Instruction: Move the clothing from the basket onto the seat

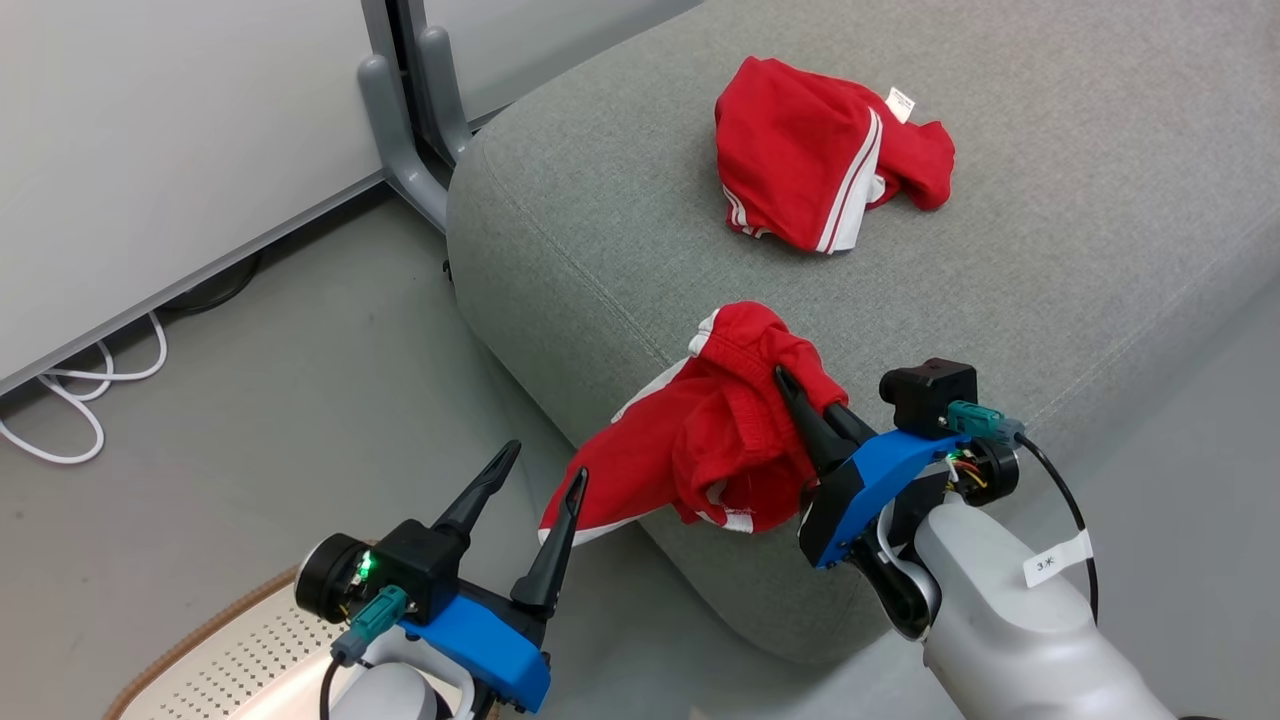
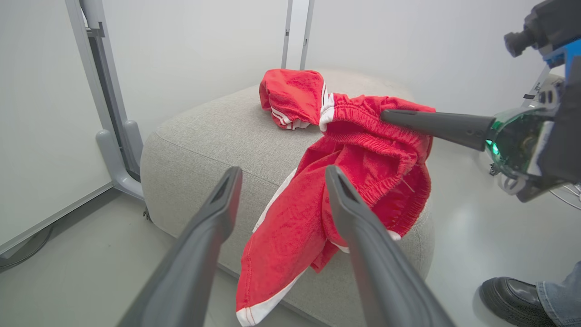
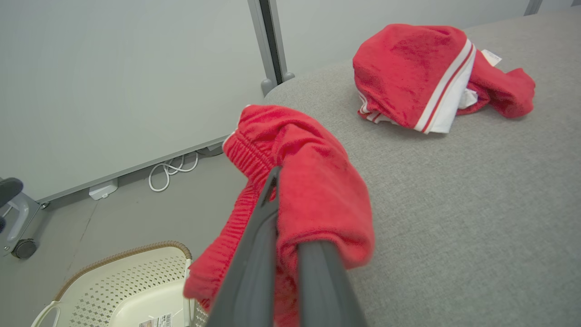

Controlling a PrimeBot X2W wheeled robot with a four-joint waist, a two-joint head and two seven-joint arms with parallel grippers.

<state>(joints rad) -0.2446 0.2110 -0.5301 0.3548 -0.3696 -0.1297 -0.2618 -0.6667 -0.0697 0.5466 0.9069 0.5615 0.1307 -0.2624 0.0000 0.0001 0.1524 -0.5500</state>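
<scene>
**Two garments out of the basket [image 1: 225,655]**

The far garment [image 1: 830,160] lies on the seat [image 1: 1080,230]. The near garment [image 1: 700,440] drapes off its edge, waistband pinched in the right claw [image 1: 782,378]. The left claw [image 1: 546,461] is spread and empty. The cloth looks soft, light and likely to slide, so hold the bunched waistband.

Grey seat [image 1: 1080,260]: broad, rounded edges. On top, far red garment [image 1: 815,160]: crumpled heap, white stripes, tag up. At front edge, near red garment [image 1: 715,440]: bunched, elastic waistband up, white-trimmed leg hanging down side. Cream perforated basket [image 1: 225,665], brown rim, on floor nearby.
</scene>
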